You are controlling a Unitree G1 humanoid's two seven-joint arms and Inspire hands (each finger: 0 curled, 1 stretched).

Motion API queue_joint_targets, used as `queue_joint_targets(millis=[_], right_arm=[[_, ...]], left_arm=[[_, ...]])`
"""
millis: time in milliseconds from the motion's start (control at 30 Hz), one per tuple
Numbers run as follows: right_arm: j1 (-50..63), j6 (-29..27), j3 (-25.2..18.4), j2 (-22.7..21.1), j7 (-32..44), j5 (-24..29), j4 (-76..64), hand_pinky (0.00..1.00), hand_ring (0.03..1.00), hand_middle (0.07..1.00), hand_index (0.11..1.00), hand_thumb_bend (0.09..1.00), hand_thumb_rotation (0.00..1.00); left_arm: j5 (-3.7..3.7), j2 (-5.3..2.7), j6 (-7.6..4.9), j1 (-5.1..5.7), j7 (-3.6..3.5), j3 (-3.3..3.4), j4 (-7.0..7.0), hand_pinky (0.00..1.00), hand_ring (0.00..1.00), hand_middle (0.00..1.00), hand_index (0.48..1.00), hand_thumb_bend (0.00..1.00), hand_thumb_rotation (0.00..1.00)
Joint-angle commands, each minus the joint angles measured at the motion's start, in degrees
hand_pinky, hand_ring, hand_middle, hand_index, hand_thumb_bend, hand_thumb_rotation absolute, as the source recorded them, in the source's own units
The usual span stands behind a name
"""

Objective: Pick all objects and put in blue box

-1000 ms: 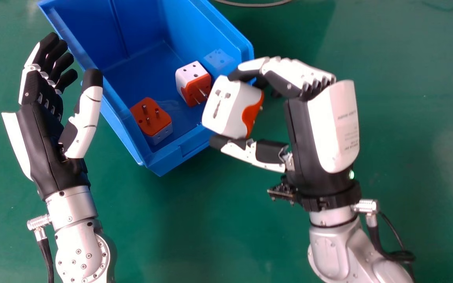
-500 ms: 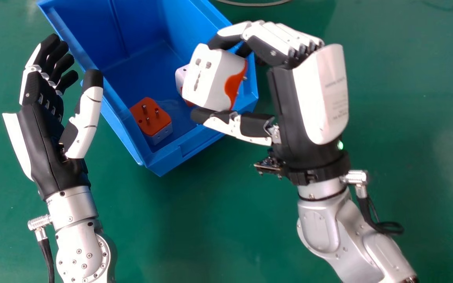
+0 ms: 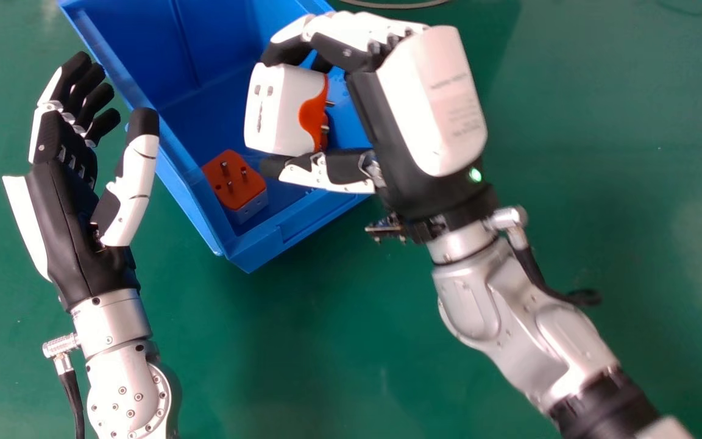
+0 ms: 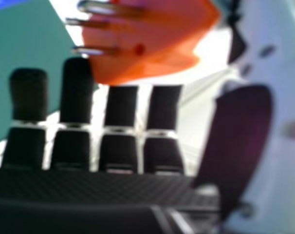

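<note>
A white and orange plug (image 3: pixel 281 110) was held over the open blue box (image 3: pixel 255 250), its metal pins poking sideways. An orange-topped plug (image 3: pixel 233 194) sat inside, near a corner, three pins up.

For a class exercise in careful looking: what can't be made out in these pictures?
- Head view: the far end of the blue plastic box, cut off by the top edge.
- Head view: part of the box's inside, hidden by the white and orange plug adapter and right hand.
- Right hand view: part of that adapter, cut off by the edge.
</note>
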Motion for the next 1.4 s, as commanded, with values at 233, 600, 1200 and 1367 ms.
queue_joint_targets(millis=[233,600,1200,1367], right_arm=[[-17.0,2.7,5.7,2.5,-4.0,-3.3,23.9,0.34,0.445,0.508,0.513,0.497,0.00],[-24.5,3.5,9.9,5.5,-8.6,-3.0,38.5,0.33,0.455,0.491,0.527,0.497,0.00],[-25.2,5.8,12.5,4.9,-9.9,-3.7,38.3,0.33,0.454,0.502,0.529,0.496,0.00],[-24.4,8.6,13.8,4.2,-9.5,-4.2,36.0,0.33,0.455,0.526,0.518,0.495,0.00]], left_arm=[[0.63,0.44,-1.56,-0.74,0.69,0.11,-0.13,0.77,0.80,0.82,0.797,0.66,0.46],[0.82,0.80,-1.04,-1.16,0.80,0.07,-0.25,0.76,0.80,0.82,0.800,0.66,0.45],[0.76,0.77,-1.41,-1.69,0.98,0.11,0.50,0.77,0.80,0.82,0.807,0.66,0.46],[0.71,0.58,-1.64,-1.44,0.93,-0.01,0.23,0.77,0.80,0.82,0.807,0.65,0.45]])
